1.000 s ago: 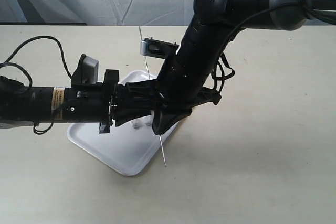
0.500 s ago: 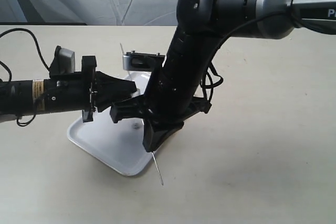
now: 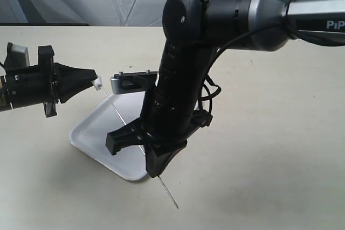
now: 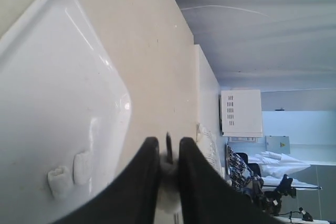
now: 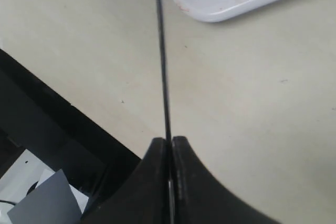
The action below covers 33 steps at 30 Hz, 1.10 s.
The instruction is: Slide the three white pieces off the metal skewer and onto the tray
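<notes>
Two pieces (image 4: 82, 166) on the tray (image 4: 47, 77) show only from left wrist.

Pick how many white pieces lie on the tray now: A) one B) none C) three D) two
D: the left wrist view shows two pieces lying side by side on the tray, while the third piece is pinched in the left jaws at the tip of the skewer.

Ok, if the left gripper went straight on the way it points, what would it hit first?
Likely nothing close by, beyond the white piece pinched in the left gripper; depth is unclear.
</notes>
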Available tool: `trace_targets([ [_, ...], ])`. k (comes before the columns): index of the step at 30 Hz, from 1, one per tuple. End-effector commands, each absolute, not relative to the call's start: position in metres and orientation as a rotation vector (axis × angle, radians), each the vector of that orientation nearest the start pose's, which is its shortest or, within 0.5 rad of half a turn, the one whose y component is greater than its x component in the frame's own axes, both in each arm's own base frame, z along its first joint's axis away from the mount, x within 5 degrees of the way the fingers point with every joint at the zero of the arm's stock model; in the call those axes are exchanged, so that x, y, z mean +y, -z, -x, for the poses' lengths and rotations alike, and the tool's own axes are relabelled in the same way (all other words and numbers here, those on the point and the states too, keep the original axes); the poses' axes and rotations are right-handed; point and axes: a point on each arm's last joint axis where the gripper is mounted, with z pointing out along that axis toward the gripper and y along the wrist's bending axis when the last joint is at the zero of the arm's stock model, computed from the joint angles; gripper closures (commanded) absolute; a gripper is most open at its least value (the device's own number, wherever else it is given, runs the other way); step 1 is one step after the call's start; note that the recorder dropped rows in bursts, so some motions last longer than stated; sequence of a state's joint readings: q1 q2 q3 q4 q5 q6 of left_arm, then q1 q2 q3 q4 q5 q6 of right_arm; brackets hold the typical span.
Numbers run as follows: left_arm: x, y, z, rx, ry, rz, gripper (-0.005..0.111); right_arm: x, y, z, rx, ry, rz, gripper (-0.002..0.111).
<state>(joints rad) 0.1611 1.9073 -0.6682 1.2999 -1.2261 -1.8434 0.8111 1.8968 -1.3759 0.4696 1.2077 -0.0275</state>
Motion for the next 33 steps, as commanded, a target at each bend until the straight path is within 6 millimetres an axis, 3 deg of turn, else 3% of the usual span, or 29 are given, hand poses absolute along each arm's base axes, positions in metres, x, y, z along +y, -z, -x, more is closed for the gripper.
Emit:
trace_targets([
  [1, -0.034, -0.139, -0.294, 2.126, 1.633, 0.408, 0.094, 0.286, -0.214, -0.221, 3.130, -0.600, 1.078, 0.109],
  [15, -0.031, -0.141, -0.298, 2.069, 1.619, 0.455, 0.094, 0.286, -0.214, -0.221, 3.134, -0.599, 1.069, 0.109],
  [23, -0.008, -0.141, -0.300, 2.019, 1.574, 0.536, 0.099, 0.286, -0.214, -0.221, 3.134, -0.599, 1.069, 0.109],
  [33, -0.003, -0.136, -0.298, 2.078, 1.522, 0.517, 0.099, 0.286, -0.214, -0.221, 3.134, -0.599, 1.069, 0.109],
])
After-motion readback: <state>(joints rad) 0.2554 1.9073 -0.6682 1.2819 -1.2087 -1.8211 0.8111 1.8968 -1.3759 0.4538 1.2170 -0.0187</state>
